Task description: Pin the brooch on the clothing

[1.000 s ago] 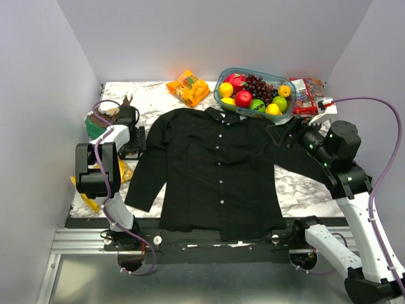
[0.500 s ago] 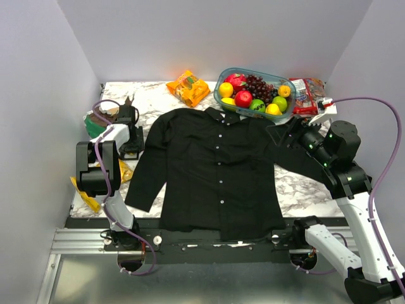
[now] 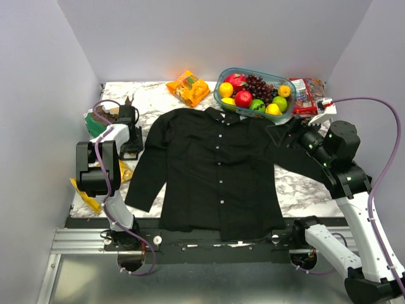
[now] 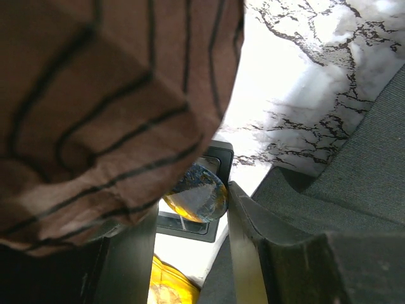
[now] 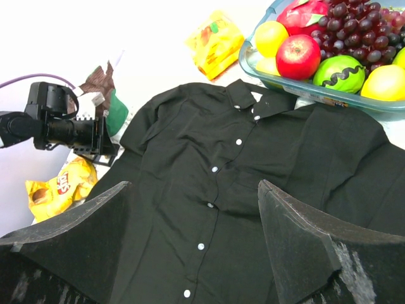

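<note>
The black shirt (image 3: pixel 215 171) lies flat in the middle of the table, its white buttons running down the front (image 5: pixel 209 204). The brooch (image 4: pixel 197 192), a shiny round disc, sits between my left gripper's (image 4: pixel 193 202) fingertips just above a small black square box (image 4: pixel 190 227). The right finger (image 4: pixel 243 253) touches its edge. The left edge is partly hidden behind a brown striped bag (image 4: pixel 95 107). The left gripper (image 3: pixel 131 142) is at the table's left, beside the shirt's sleeve. My right gripper (image 5: pixel 195 185) hangs open above the shirt, over the other sleeve (image 3: pixel 288 136).
A tub of fruit (image 3: pixel 255 94) stands behind the collar, with an orange snack pack (image 3: pixel 188 87) to its left and a red packet (image 3: pixel 306 95) to its right. A yellow crisp bag (image 5: pixel 60 187) and a green and brown bag lie by the left arm.
My left gripper has closed further. The right arm and the shirt have not moved.
</note>
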Robot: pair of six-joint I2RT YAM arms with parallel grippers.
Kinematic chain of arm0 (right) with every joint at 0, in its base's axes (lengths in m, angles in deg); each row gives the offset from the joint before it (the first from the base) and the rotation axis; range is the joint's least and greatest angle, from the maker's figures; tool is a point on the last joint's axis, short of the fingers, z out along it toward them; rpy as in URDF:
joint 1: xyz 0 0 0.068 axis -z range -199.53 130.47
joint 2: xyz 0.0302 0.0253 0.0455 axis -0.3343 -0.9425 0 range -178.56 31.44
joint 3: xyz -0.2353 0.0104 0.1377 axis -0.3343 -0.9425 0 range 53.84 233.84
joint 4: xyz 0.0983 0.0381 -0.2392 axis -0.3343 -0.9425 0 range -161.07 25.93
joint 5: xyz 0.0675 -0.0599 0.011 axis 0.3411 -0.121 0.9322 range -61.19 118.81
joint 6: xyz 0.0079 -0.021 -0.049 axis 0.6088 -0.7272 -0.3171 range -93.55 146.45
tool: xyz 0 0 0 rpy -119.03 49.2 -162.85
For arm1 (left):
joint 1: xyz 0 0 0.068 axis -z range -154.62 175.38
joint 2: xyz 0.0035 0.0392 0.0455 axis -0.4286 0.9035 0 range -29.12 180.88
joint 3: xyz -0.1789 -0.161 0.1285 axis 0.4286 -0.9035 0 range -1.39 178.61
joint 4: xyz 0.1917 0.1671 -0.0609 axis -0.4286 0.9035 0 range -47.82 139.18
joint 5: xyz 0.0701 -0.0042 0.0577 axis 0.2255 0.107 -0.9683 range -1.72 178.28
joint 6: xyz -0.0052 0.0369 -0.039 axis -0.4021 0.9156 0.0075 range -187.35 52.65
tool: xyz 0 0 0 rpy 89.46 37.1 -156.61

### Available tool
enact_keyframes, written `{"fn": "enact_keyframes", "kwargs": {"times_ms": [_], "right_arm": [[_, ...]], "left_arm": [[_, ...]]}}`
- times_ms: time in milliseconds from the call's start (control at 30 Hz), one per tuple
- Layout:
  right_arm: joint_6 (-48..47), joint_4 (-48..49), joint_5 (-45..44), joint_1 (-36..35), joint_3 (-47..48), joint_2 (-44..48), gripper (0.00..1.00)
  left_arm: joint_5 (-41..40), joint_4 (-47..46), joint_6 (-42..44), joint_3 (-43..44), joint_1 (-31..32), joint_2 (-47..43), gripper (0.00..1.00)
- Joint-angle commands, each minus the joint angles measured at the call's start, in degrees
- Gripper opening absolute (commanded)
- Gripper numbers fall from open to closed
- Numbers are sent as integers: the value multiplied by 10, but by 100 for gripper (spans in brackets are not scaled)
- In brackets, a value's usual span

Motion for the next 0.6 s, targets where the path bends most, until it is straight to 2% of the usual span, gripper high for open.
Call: {"fn": "enact_keyframes", "kwargs": {"times_ms": [0, 400, 467, 567], "right_arm": [[4, 12, 11, 3, -8, -1, 88], [6, 19, 22, 3, -6, -23, 88], [8, 24, 31, 3, -6, -30, 88], [7, 38, 48, 3, -10, -42, 88]], "left_arm": [[27, -8, -2, -2, -3, -26, 42], [65, -33, -11, -59, 27, -131, 40], [65, -40, -6, -71, 65, -163, 40], [116, -56, 4, -89, 104, -201, 40]]}}
